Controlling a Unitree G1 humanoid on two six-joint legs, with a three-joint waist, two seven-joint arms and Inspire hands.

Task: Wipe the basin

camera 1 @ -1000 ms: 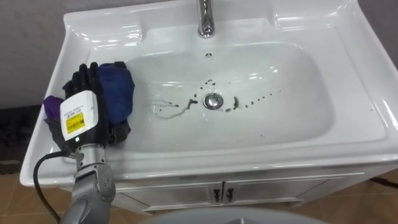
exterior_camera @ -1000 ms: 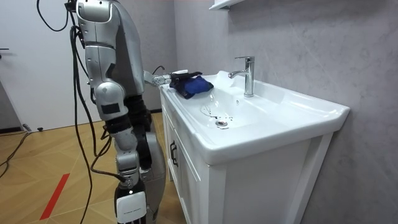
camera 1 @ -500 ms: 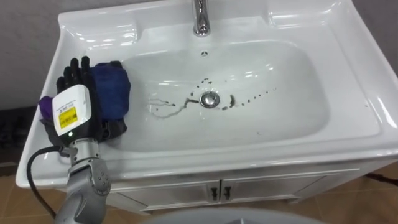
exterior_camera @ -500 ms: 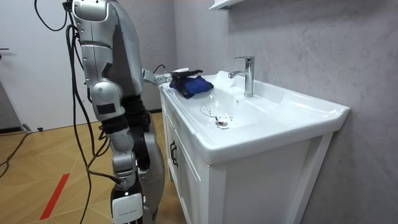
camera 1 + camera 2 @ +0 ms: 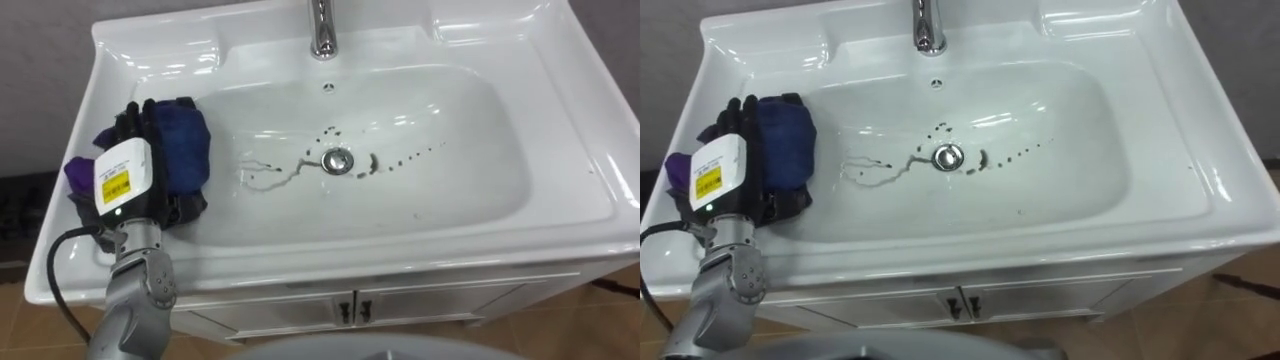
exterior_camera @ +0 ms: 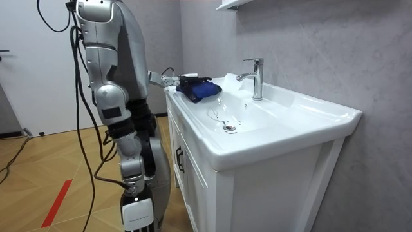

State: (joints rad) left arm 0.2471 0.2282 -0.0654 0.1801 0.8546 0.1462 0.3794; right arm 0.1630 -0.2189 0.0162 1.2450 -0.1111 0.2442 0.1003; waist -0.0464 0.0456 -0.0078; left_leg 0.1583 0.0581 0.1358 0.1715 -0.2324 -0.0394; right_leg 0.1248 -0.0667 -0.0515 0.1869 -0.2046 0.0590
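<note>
- The left hand lies palm down on a blue cloth, dark fingers close together and nearly straight, pressing it flat.
- The cloth bulges out past the hand on both sides, blue toward the bowl and purple toward the outer edge, and sits on the white basin at its left slope and rim.
- To the hand's right, dark streaks run to the drain, with a dotted line of specks beyond it.
- The faucet stands ahead and to the right of the hand.
- The print on the back of the hand is too small to read.
- In the room view the robot stands upright at the basin's front, on the room view's left.
</note>
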